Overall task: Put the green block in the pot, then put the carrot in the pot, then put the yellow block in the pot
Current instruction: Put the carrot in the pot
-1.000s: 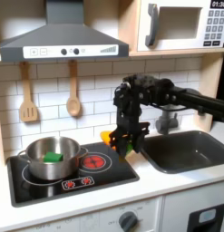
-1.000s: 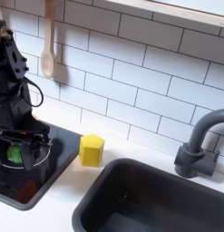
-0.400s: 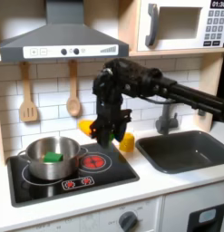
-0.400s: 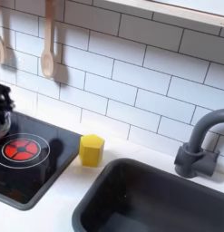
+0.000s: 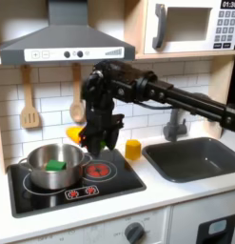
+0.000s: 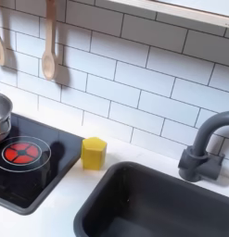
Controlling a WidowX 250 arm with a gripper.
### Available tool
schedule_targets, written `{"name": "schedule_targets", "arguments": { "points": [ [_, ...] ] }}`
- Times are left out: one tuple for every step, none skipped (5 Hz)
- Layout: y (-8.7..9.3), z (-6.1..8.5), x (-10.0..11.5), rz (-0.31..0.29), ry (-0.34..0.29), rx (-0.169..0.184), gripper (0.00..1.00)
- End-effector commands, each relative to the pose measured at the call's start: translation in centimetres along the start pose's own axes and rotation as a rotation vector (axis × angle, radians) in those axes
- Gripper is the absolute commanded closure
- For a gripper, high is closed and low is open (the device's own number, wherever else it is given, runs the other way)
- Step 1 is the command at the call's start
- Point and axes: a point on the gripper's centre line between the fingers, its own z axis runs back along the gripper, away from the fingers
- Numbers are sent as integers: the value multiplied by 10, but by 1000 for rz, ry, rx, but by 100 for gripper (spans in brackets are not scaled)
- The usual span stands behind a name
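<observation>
In the first exterior view my gripper (image 5: 93,141) hangs above the stove, just right of the pot (image 5: 38,168). It is shut on the carrot (image 5: 75,135), whose yellow end sticks out toward the first exterior view's left. The shiny steel pot stands on the left burner, and the green block (image 5: 57,165) lies inside it. The yellow block (image 5: 133,149) sits on the white counter between stove and sink, right of my gripper. In the second exterior view the yellow block (image 6: 95,153) stands beside the stove's edge, and the rim of the pot (image 6: 0,117) shows at the left border.
A black stove top (image 5: 114,183) has a red burner (image 5: 98,171) under my gripper. The dark sink (image 5: 197,157) and its faucet (image 6: 204,148) lie to the right. Two wooden utensils (image 5: 29,100) hang on the tiled wall. A range hood (image 5: 67,43) is overhead.
My gripper has carried the carrot to the first exterior view's left, from beside the yellow block to the pot's right side. The arm has left the second exterior view.
</observation>
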Motion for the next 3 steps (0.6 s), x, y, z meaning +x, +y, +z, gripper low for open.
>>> {"name": "schedule_targets", "arguments": {
  "points": [
    [7, -10, 20, 1, 28, -2, 100],
    [12, -12, 34, 2, 28, 5, 100],
    [22, -16, 39, 19, 31, 13, 100]
  ]
}}
